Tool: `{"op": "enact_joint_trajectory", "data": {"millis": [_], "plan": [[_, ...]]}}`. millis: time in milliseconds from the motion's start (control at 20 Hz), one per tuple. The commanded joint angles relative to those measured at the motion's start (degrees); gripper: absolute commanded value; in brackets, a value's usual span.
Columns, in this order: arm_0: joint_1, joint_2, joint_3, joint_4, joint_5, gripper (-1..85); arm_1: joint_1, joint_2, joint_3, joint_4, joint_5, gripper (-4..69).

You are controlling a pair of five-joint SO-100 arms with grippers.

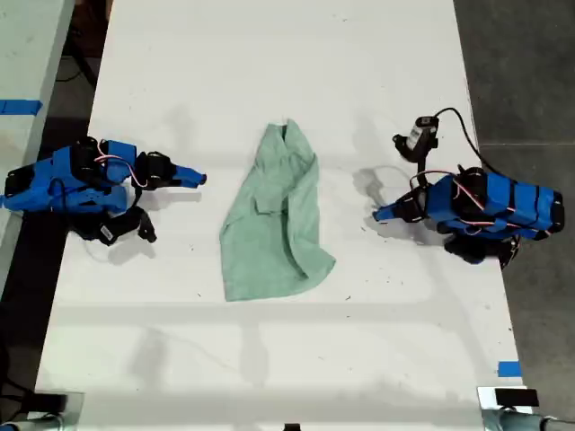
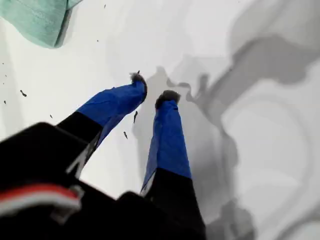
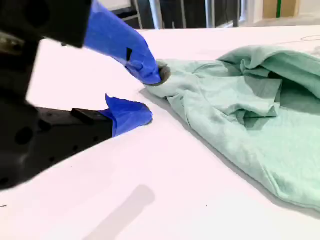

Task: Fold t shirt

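The t shirt (image 1: 274, 215) is pale mint green and lies crumpled in a loose heap at the middle of the white table (image 1: 269, 359). My first gripper (image 1: 384, 214) rests on the table to the exterior view's right of it, a short gap away. Its blue fingers are slightly open around bare table (image 2: 152, 87), and only a corner of the t shirt (image 2: 40, 20) shows there. My second gripper (image 1: 198, 179) lies on the exterior view's left, open (image 3: 150, 95), with nothing between its jaws. Its upper fingertip (image 3: 152, 72) lines up with the near edge of the t shirt (image 3: 240, 115).
Blue tape marks sit at the table's front corner on the exterior view's right (image 1: 508, 369) and on a second surface at that view's left (image 1: 20, 107). A black cable (image 1: 460, 121) loops behind the first arm. Dark floor borders the table on both sides.
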Motion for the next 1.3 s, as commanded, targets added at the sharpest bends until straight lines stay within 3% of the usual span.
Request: {"op": "enact_joint_trajectory", "data": {"millis": [0,200,250,300,400,600,650,750,800,850,950,1000,1050,1100,1150,1200,1250], "plan": [[0.62,0.00,2.20,0.18,0.44,9.0,0.44,0.79,3.25,0.09,-0.79,7.3],[0.26,0.00,2.20,0.18,0.53,8.9,0.44,0.79,3.25,0.09,-0.79,7.3],[-0.18,0.00,2.29,0.18,8.09,8.9,0.44,0.79,3.25,0.09,-0.79,7.3],[-0.88,0.00,2.29,-0.44,24.35,8.2,0.44,0.79,3.25,0.09,-0.79,7.3],[-4.39,0.18,2.29,0.00,17.75,6.2,0.44,0.79,3.25,0.09,-0.79,7.2],[-17.75,0.18,2.29,0.00,16.35,6.2,0.00,0.79,3.16,0.35,-3.25,6.9],[-17.75,0.00,2.29,0.09,12.30,8.7,0.09,0.79,3.16,0.35,-2.90,6.9],[-6.15,0.00,2.29,0.09,-7.56,11.7,0.09,0.79,3.16,0.35,-2.81,6.8],[-1.76,0.00,2.29,0.00,-19.34,22.5,0.09,0.79,3.16,0.35,-2.81,6.8],[4.66,0.18,2.29,-0.53,-26.46,53.2,0.09,0.79,3.16,0.35,-2.81,6.8],[15.21,0.18,2.29,0.00,-32.96,54.3,0.09,0.79,3.16,0.35,-2.81,6.8],[13.01,0.18,2.29,0.09,-32.26,57.7,0.09,0.79,3.16,0.35,-2.81,6.8],[11.07,0.18,2.29,0.09,-31.64,73.4,0.09,0.79,3.16,0.35,-2.81,6.8],[11.60,0.26,2.29,0.00,-35.16,71.0,0.09,0.79,3.16,0.35,-2.81,6.8],[14.06,0.35,2.29,-1.05,-39.11,61.1,0.09,0.79,3.16,0.35,-2.81,6.8],[14.24,0.35,2.29,-3.16,-34.54,53.1,0.09,0.79,3.16,0.35,-2.81,6.8],[11.95,0.35,2.29,-4.13,-27.16,17.7,0.09,0.79,3.16,0.35,-2.81,6.8]]}}
